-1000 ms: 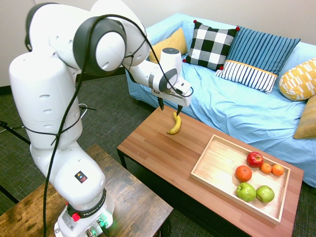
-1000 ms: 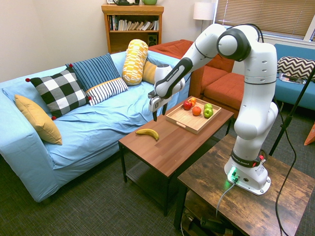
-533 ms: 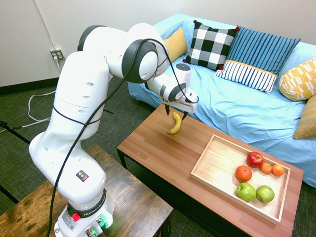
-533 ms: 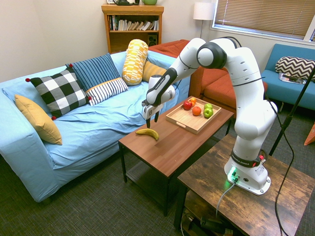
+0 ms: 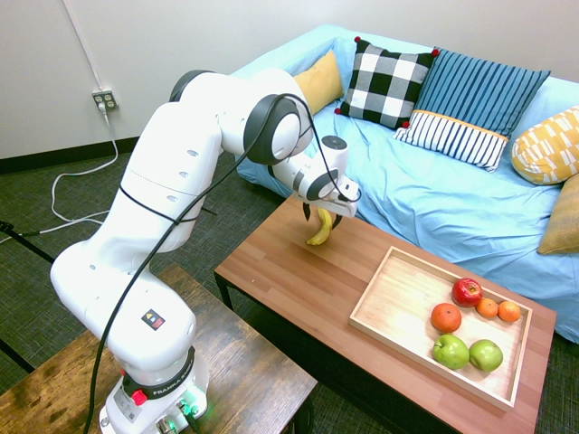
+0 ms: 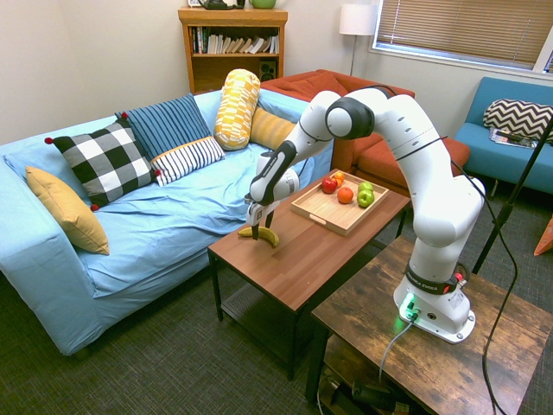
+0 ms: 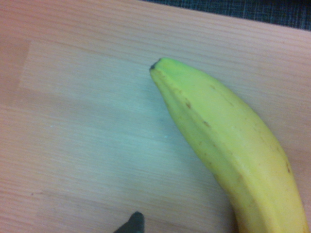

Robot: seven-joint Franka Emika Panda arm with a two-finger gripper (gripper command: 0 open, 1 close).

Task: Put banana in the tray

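Banana point(image 5: 318, 232) on table point(image 5: 298, 280) near sofa point(image 5: 425, 203); tray point(image 5: 398, 307) on table's far end, well apart.

banana point(image 7: 228, 145): smooth matt peel | tray point(image 5: 398, 303): pale wood | table point(image 5: 289, 280): wood-grain

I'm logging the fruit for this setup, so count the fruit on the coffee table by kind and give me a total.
Banana: 1, on the table under the gripper
Red apple: 1, in the tray
Green apples: 2, in the tray
Orange citrus fruits: 3, in the tray
Total: 7
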